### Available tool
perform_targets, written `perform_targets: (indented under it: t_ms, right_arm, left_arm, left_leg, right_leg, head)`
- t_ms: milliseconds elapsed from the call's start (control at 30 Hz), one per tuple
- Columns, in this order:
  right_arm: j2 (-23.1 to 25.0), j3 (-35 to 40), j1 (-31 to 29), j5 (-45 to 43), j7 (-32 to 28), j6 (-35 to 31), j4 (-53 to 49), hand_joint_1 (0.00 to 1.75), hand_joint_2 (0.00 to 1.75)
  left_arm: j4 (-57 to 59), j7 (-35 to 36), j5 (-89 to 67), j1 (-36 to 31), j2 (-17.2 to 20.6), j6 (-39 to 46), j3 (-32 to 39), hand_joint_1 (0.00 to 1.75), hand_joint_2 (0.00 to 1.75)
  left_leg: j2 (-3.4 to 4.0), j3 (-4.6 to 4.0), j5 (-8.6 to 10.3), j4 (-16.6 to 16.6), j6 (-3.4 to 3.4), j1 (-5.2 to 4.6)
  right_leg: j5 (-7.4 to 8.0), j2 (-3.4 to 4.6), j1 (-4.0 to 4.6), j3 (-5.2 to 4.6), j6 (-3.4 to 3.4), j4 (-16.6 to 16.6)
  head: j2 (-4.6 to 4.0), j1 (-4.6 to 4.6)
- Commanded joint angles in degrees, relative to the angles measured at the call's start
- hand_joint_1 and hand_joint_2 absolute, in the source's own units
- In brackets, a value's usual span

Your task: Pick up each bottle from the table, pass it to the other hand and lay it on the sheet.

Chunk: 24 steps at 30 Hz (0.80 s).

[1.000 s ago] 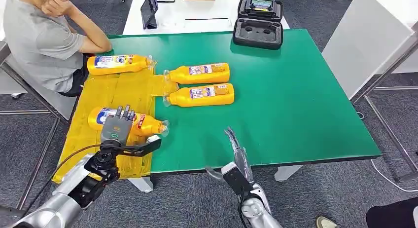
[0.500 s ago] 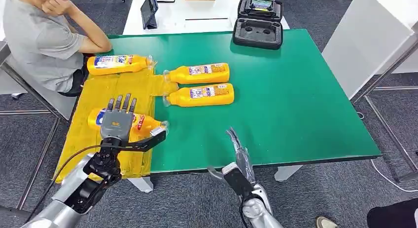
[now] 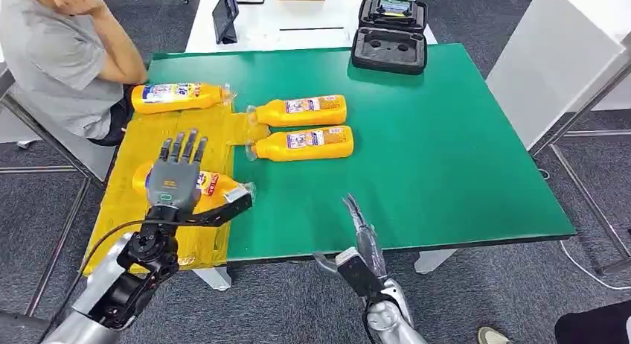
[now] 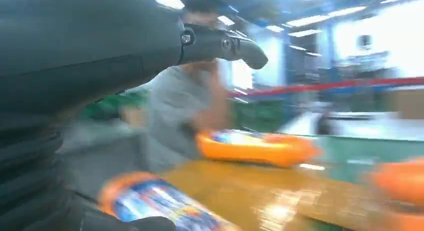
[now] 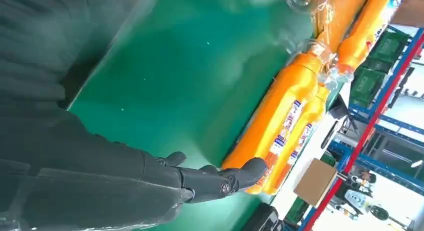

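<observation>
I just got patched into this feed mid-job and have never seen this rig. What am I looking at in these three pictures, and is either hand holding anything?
It is a humanoid robot with two silver arms. The head view looks down from high on its body; the other two come from cameras at each wrist, turned at odd angles.

A green table carries a yellow sheet on its left side. Two orange bottles lie on the sheet: the far bottle and the near bottle. Two more bottles lie on the green, caps at the sheet's edge.

The left hand hovers over the near bottle, fingers spread, holding nothing. The right hand is open at the table's near edge. A person sits beside the table.
</observation>
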Motion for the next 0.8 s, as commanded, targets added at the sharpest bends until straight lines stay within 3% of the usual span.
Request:
perform_targets:
  t_ms: [33, 167, 400, 533, 800]
  right_arm:
    - [0.0, -1.7, 0.5, 0.2, 0.0, 0.9, -1.9, 0.00, 1.75]
    - [-0.1, -1.6, 0.7, -0.2, 0.0, 0.9, -2.1, 0.00, 1.75]
    - [-1.4, -0.6, 3.6, -3.4, 0.0, 1.8, -6.3, 0.00, 1.75]
    - [-1.4, -0.5, 3.8, -3.5, 0.0, 1.8, -6.4, 0.00, 1.75]
    - [-1.7, -0.9, 5.8, -9.2, 0.3, 5.2, -11.7, 0.00, 1.75]
  left_arm:
    - [-1.9, -13.1, 16.5, 4.9, -5.7, 2.7, 8.0, 0.00, 1.75]
    - [-2.2, -15.2, 20.5, 5.8, -5.9, 3.5, 8.7, 0.00, 1.75]
    - [-6.1, -25.9, 36.8, 11.1, -7.0, 5.6, 11.3, 0.00, 1.75]
    - [-6.3, -25.9, 36.8, 11.3, -7.0, 5.6, 11.2, 0.00, 1.75]
    - [-10.7, -32.4, 47.3, 15.5, -8.1, 4.0, 11.3, 0.00, 1.75]
  left_leg:
    - [0.05, 0.27, -0.11, -0.1, 0.01, -0.05]
    - [0.06, 0.22, -0.08, -0.1, -0.01, -0.03]
    - [0.15, 0.34, -0.15, -0.1, 0.02, -0.01]
    - [0.09, 0.34, -0.15, -0.1, 0.02, -0.04]
    - [0.10, 0.14, -0.09, 0.0, 0.01, -0.03]
  right_leg:
    - [-0.09, -0.02, -0.04, 0.26, 0.02, -0.1]
    - [-0.06, -0.02, -0.01, 0.20, -0.01, -0.1]
    - [-0.11, 0.01, -0.01, 0.31, 0.02, -0.1]
    - [-0.14, -0.05, -0.03, 0.32, 0.02, -0.1]
    - [-0.06, -0.01, -0.02, 0.12, 0.00, 0.0]
  head:
    - [0.00, 0.00]
    - [0.00, 0.00]
    - [0.00, 0.00]
    - [0.00, 0.00]
    - [0.00, 0.00]
